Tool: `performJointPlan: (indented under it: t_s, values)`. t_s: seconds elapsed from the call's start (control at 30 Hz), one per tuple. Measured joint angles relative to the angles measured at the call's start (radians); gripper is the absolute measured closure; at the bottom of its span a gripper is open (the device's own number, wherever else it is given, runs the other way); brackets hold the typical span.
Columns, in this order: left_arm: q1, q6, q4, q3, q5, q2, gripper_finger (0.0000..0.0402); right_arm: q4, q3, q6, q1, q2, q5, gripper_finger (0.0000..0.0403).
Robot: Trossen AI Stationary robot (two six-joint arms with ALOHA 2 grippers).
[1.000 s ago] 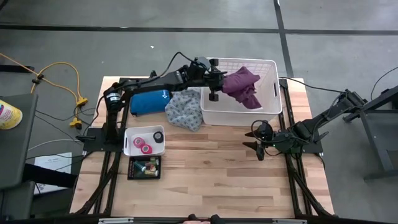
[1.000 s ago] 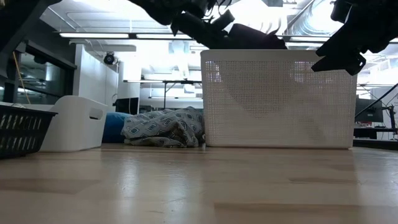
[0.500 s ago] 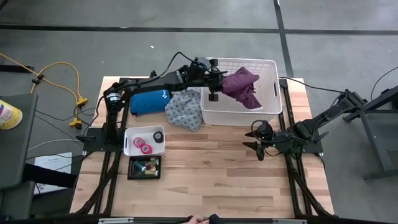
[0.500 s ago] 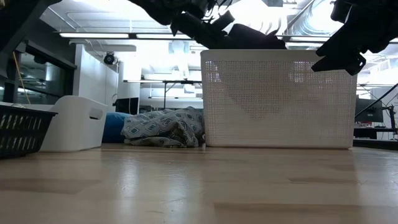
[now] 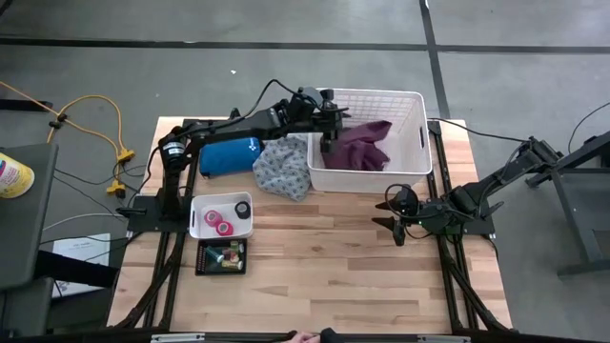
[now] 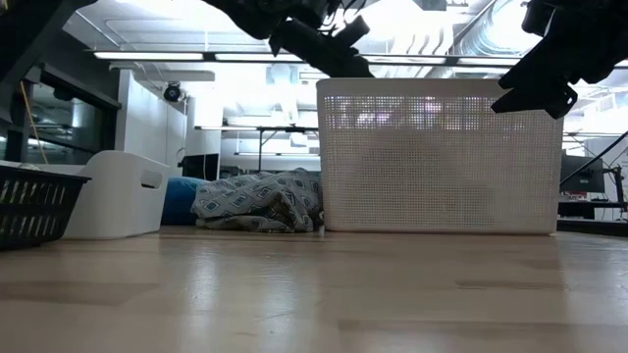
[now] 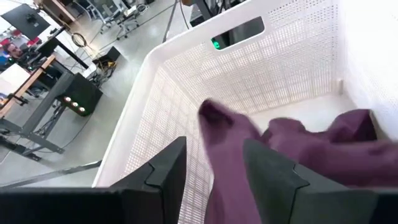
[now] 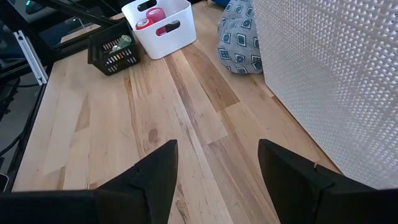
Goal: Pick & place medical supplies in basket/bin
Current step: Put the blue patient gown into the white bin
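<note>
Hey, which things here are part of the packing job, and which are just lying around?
Part of the job: white basket, maroon garment inside it, grey-patterned garment, blue pouch, pink rolls in white tray, black crate, left gripper.

Lying about: yellow cable.
</note>
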Motion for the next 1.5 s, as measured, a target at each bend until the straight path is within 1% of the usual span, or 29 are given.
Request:
performJointPlan:
  t_s: [0.57,0.67,0.77,0.93,1.13,1.23,1.5]
  values:
    - [-0.004,-0.005,0.026,0.000,-0.001,0.000,0.0251,0.000,0.000,0.000,0.000,0.000,0.000,0.0192]
    - [-0.004,0.000,0.028,0.000,-0.003,-0.018,0.0251,0.000,0.000,0.000,0.000,0.000,0.000,0.0192]
    - [-0.011,0.008,0.022,0.000,-0.002,-0.063,0.0251,0.000,0.000,0.000,0.000,0.000,0.000,0.0192]
    - [-0.037,0.012,-0.075,0.001,-0.009,-0.140,0.0251,0.000,0.000,0.000,0.000,0.000,0.000,0.0192]
    - [-0.081,0.011,-0.240,0.001,-0.117,-0.231,0.0250,0.000,0.000,0.000,0.000,0.000,0.000,0.0192]
    - [-0.099,-0.001,-0.309,0.000,-0.144,-0.266,0.0250,-0.001,0.000,0.000,0.000,0.000,0.000,0.0192]
    - [-0.117,-0.055,-0.493,0.000,-0.149,-0.356,0.0250,-0.001,0.000,0.000,0.000,0.000,0.000,0.0192]
